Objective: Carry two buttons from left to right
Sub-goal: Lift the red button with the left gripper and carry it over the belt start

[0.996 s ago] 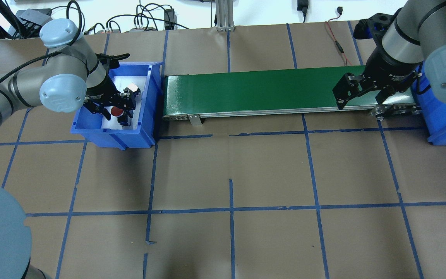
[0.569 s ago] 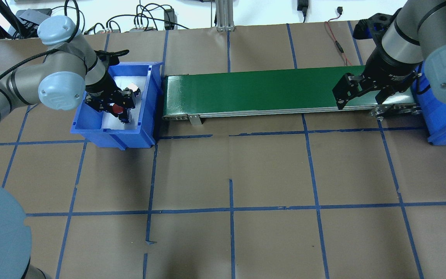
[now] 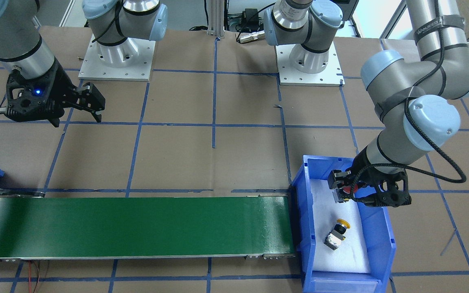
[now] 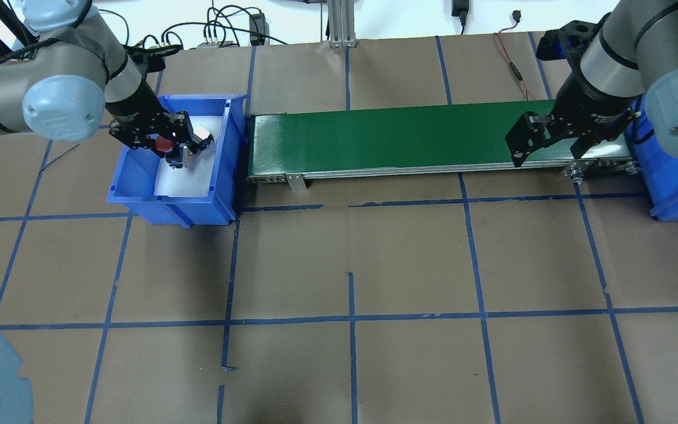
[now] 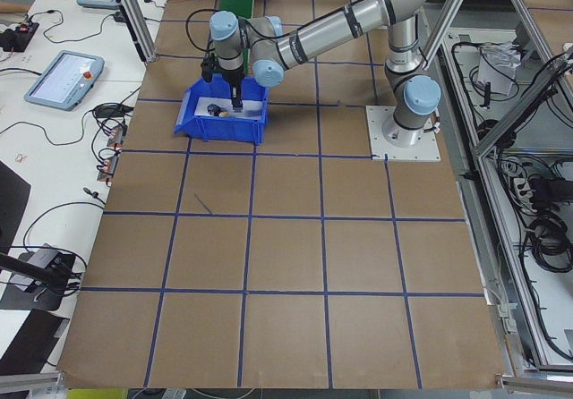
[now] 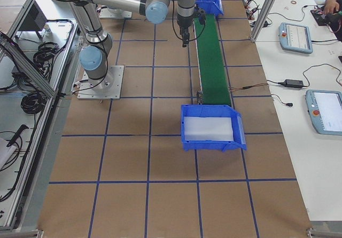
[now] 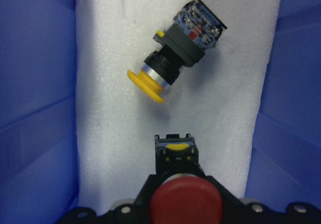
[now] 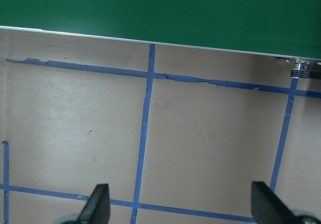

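My left gripper (image 4: 171,150) is shut on the red-capped button (image 4: 164,143) and holds it above the white foam inside the left blue bin (image 4: 136,176); it shows in the left wrist view (image 7: 185,206) and the front view (image 3: 343,191). The yellow-capped button (image 7: 173,66) lies on its side on the foam, apart from the gripper; it shows in the front view (image 3: 336,235) too. My right gripper (image 4: 542,144) is open and empty above the table in front of the right part of the green conveyor belt (image 4: 404,138), its fingertips (image 8: 98,204) over brown table paper.
A second blue bin (image 4: 677,182) stands at the conveyor's right end, also in the exterior right view (image 6: 211,127). Blue tape lines grid the brown table. Cables lie along the back edge.
My left gripper has risen and moved back inside the bin with the red-capped button in it. The right arm has not moved.
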Controlling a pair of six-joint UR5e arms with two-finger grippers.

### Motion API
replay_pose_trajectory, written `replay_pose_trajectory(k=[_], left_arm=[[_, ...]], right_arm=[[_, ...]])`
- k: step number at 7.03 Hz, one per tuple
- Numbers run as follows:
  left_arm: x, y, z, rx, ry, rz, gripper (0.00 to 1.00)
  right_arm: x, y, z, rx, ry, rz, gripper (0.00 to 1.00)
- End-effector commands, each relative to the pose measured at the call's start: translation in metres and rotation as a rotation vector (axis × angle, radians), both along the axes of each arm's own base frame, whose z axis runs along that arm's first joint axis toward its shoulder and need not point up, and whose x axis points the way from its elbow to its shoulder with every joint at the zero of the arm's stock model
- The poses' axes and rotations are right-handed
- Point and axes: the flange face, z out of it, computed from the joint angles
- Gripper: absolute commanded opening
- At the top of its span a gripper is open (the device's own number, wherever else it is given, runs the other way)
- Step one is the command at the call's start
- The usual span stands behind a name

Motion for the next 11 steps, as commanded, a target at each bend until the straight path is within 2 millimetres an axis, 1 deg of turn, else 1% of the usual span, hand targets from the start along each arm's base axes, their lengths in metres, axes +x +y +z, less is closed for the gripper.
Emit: replay_pose_trajectory(k=[1, 2, 3, 4, 5, 6, 7, 8, 9, 11], left_arm=[[-0.036, 0.003, 0.055, -0.002, -0.003, -0.011, 0.27], [-0.049, 0.001, 0.064, -0.021, 0.002, -0.023, 0.27], [-0.064, 0.002, 0.066, -0.029, 0.01, -0.026, 0.27], [-0.099, 0.007, 0.068, -0.042, 0.018, -0.064, 0.27], [-0.119, 0.001, 0.051, -0.052, 0.024, -0.055, 0.27], [-0.135, -0.025, 0.019, -0.087, 0.056, -0.06, 0.27], [-0.154, -0.041, -0.004, -0.083, 0.06, -0.078, 0.27], [-0.175, -0.051, -0.008, -0.094, 0.062, -0.056, 0.27], [-0.185, -0.051, -0.014, -0.089, 0.057, -0.053, 0.27], [-0.185, -0.057, -0.035, -0.062, 0.032, -0.049, 0.27]], right_arm=[[-0.001, 0.0, 0.0, -0.001, 0.0, -0.002, 1.0], [-0.001, 0.0, 0.0, -0.001, 0.0, -0.002, 1.0], [-0.001, 0.0, 0.0, -0.001, 0.0, -0.002, 1.0], [-0.001, 0.0, 0.0, -0.001, 0.0, -0.002, 1.0], [-0.001, -0.001, 0.0, 0.001, 0.0, -0.002, 1.0], [-0.001, -0.001, 0.0, 0.001, 0.0, -0.002, 1.0], [-0.001, -0.001, 0.0, 0.001, 0.0, 0.0, 1.0], [-0.001, -0.001, 0.0, 0.001, 0.0, 0.0, 1.0], [-0.001, 0.0, 0.0, -0.001, 0.0, -0.002, 1.0], [0.0, 0.0, 0.0, -0.001, 0.0, 0.0, 1.0]])
